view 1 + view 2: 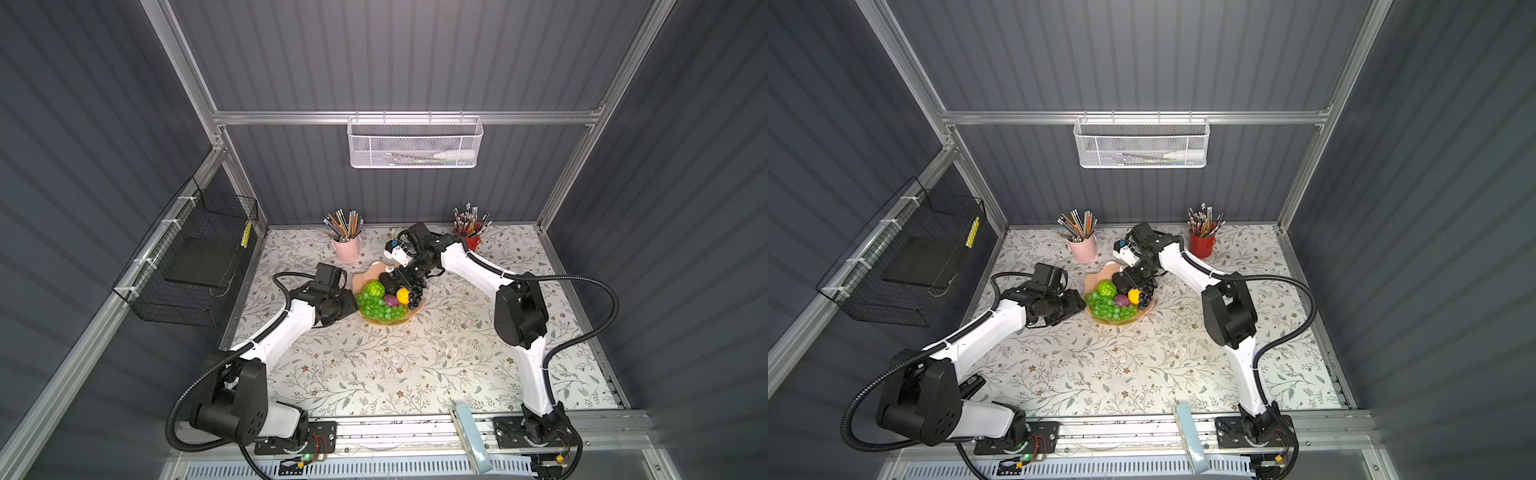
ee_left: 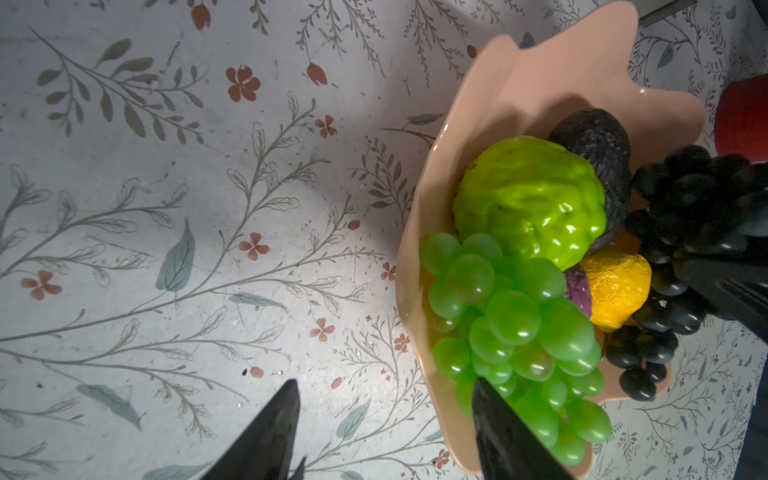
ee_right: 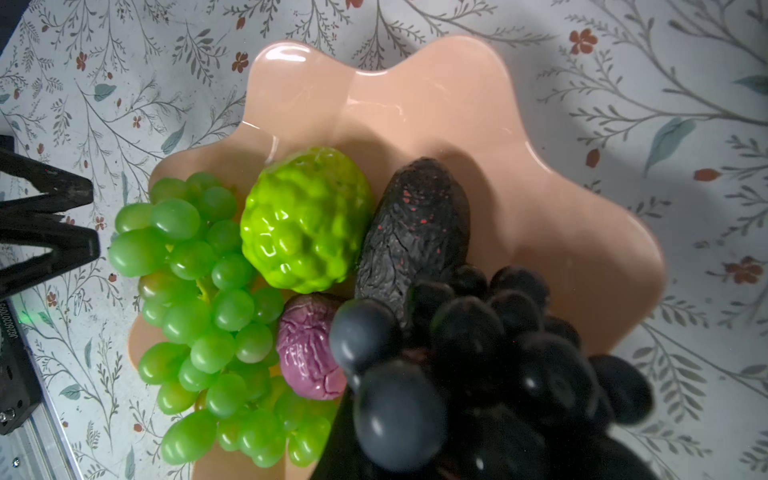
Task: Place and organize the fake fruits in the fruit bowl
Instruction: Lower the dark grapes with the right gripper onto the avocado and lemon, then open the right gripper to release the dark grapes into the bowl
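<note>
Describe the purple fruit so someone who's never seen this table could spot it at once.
On the floral table, find the peach-pink scalloped bowl. The purple fruit lies near its middle, between the green grapes, the lime-green ball and the yellow fruit. It alone is purple and wrinkled.

A table (image 1: 374,374) under a pale floral sheet is carrying everything. The peach-pink fruit bowl (image 1: 371,272) is sitting on it slightly beyond the middle. A pink pencil cup (image 1: 347,249) is standing behind the bowl to the left and a red pencil cup (image 1: 471,242) behind it to the right, both apart from it.
</note>
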`<state>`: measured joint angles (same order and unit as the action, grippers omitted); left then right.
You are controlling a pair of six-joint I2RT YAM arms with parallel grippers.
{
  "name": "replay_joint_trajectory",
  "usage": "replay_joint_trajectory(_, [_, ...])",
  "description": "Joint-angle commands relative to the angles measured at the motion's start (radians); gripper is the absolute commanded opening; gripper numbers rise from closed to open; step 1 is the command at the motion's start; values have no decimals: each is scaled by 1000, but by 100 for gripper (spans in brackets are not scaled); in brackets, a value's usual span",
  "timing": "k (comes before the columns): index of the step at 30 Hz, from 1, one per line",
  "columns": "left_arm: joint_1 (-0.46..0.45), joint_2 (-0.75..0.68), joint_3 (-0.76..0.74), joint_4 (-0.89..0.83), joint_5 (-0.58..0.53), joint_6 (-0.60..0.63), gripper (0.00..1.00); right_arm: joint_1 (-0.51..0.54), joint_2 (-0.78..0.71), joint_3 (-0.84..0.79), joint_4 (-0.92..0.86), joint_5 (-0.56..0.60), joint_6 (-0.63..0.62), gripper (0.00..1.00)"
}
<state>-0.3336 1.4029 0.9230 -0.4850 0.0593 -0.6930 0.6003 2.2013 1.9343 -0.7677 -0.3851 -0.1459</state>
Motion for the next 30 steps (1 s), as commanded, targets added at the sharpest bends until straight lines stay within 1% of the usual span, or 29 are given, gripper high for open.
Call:
replay_joint_trajectory(1, [7, 4, -21, 7, 22, -9, 68, 12, 11, 41, -10, -16, 0, 25])
replay_joint_trajectory(4, [7, 4, -27, 11, 24, -12, 68, 12, 1, 43, -2, 13, 14, 38])
replay_joint_trajectory(7, [7, 4, -33, 18, 27, -12, 68, 13, -15, 47, -5, 8, 18, 40])
replay_joint_trajectory(9, [7, 3, -33, 19, 27, -15, 69, 13, -28, 53, -12, 17, 25, 49])
replay_joint_trajectory(11, [8, -2, -39, 19, 28, -17, 69, 12, -58, 46, -12, 31, 31, 56])
replay_joint_trajectory(14, [7, -11, -50, 22, 29, -22, 69, 5, -119, 17, 5, 38, 42, 58])
replay_joint_trajectory(15, [7, -13, -52, 23, 31, -23, 69, -1, -140, 5, 13, 67, 48, 58])
replay_joint_trajectory(18, [7, -12, -65, 43, 49, -32, 67, -30, -212, -63, 66, 101, 73, 59])
replay_joint_trajectory(20, [7, -7, -71, 59, 58, -38, 63, -62, -244, -116, 109, 147, 101, 57])
replay_joint_trajectory(23, [7, 0, -75, 60, 57, -49, 58, -110, -243, -144, 123, 213, 127, 49])
replay_joint_trajectory(25, [7, 5, -75, 64, 55, -55, 54, -131, -231, -166, 137, 249, 136, 46])
replay_joint_trajectory(27, [8, 15, -69, 57, 51, -57, 52, -140, -221, -185, 149, 281, 134, 42])
replay_joint_trajectory(30, [7, 22, -70, 84, 69, -53, 52, -139, -214, -216, 169, 251, 129, 38])
